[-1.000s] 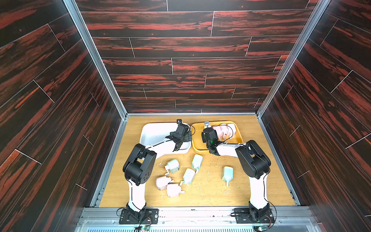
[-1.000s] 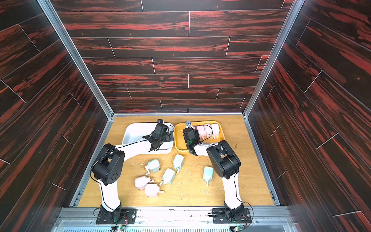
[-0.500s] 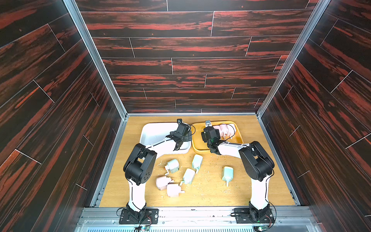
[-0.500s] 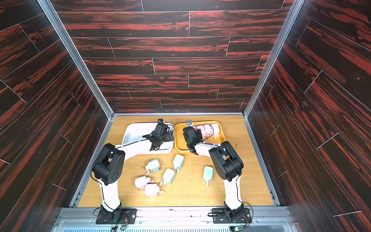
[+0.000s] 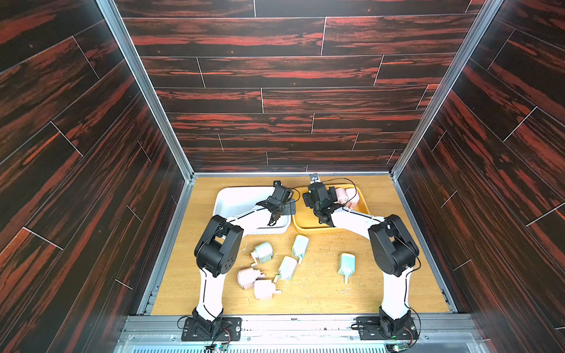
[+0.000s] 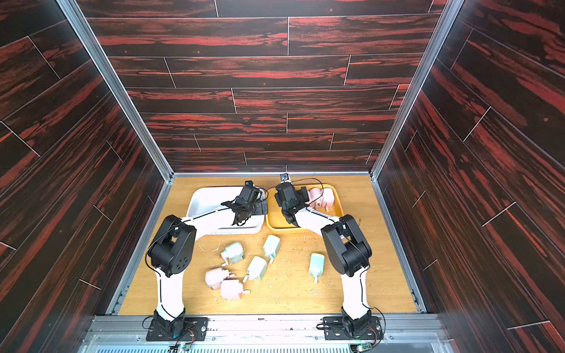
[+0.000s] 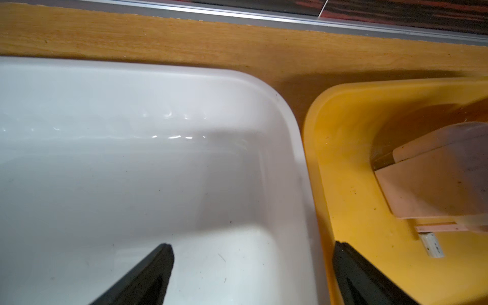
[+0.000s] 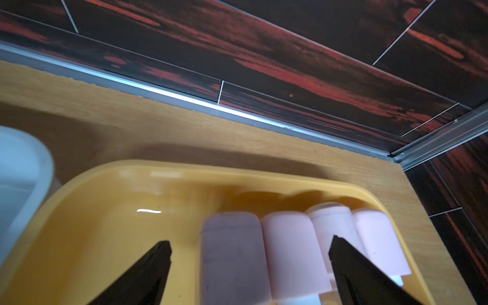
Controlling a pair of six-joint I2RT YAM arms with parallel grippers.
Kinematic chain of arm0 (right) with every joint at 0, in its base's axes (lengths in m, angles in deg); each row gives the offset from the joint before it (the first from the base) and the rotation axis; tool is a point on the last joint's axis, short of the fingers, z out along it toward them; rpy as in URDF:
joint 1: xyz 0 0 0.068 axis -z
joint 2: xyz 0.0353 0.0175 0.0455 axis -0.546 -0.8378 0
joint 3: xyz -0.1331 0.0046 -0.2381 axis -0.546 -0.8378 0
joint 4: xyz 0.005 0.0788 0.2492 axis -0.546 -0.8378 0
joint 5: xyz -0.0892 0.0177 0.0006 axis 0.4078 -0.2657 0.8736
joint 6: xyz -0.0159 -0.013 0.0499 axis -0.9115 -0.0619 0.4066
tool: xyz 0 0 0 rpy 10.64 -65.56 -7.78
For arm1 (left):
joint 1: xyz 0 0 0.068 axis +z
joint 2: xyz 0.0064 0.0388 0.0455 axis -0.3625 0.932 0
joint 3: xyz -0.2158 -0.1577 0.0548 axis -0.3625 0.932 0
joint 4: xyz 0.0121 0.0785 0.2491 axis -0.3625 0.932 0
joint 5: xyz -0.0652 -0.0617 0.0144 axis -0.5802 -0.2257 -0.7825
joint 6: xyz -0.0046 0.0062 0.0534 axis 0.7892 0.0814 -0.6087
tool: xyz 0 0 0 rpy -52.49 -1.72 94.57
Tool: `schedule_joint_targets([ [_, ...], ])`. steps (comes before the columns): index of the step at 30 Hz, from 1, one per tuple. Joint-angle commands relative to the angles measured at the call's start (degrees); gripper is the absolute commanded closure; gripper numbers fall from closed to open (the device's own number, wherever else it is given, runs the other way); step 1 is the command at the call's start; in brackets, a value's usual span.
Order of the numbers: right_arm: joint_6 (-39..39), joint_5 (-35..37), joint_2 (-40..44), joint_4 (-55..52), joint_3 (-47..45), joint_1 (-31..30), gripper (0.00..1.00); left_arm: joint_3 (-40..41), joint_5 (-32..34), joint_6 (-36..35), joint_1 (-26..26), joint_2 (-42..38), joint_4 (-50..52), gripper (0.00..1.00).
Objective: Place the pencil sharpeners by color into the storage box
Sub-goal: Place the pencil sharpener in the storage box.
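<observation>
Several pale pink pencil sharpeners point(image 8: 233, 253) lie side by side in the yellow storage box point(image 8: 105, 227), also seen in a top view point(image 5: 344, 195). My right gripper point(image 8: 249, 240) hangs open just above them, holding nothing. My left gripper point(image 7: 252, 245) is open and empty, straddling the wall between the white storage box point(image 7: 132, 184) and the yellow one. On the table in front lie several mint green sharpeners point(image 5: 263, 252) point(image 5: 300, 246) point(image 5: 346, 264) and two pink ones point(image 5: 247, 276) point(image 5: 263, 288).
The two boxes stand side by side against the back wall, white point(image 5: 232, 201) on the left, yellow point(image 5: 362, 204) on the right. Pencil shavings point(image 5: 324, 244) are scattered over the wooden table. Both arms' elbows point(image 5: 218, 247) point(image 5: 393, 247) rise beside the loose sharpeners.
My right gripper has opened wide over the yellow box, and the pink sharpener under it now lies free among the others. The left arm has moved slightly to the right.
</observation>
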Motion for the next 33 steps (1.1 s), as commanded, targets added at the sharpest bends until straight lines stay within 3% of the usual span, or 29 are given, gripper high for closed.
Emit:
schedule_joint_targets([
  [1, -2.87, 2.63, -5.15, -6.45, 4.90, 0.34, 0.01, -1.44, 0.54, 0.26, -0.26, 0.50, 3.66, 0.00],
  [8, -1.48, 9.30, -11.35, -14.53, 14.45, 0.39, 0.01, -2.83, 6.01, -1.17, -0.26, 1.53, 7.29, 0.00],
  [18, 1.95, 13.66, -13.89, -19.90, 18.81, 0.38, 0.02, -4.35, 8.95, -2.51, -0.24, 2.20, 9.69, 0.00],
  [25, 2.44, 7.07, -12.53, -19.92, 19.66, 0.34, 0.01, -4.78, 0.53, -1.89, -0.35, 1.04, 9.05, 0.00],
  [33, 4.77, 3.87, -6.23, -17.37, 14.90, 0.34, 0.01, -2.47, -0.38, 2.16, -0.54, -2.78, 7.50, 0.00],
])
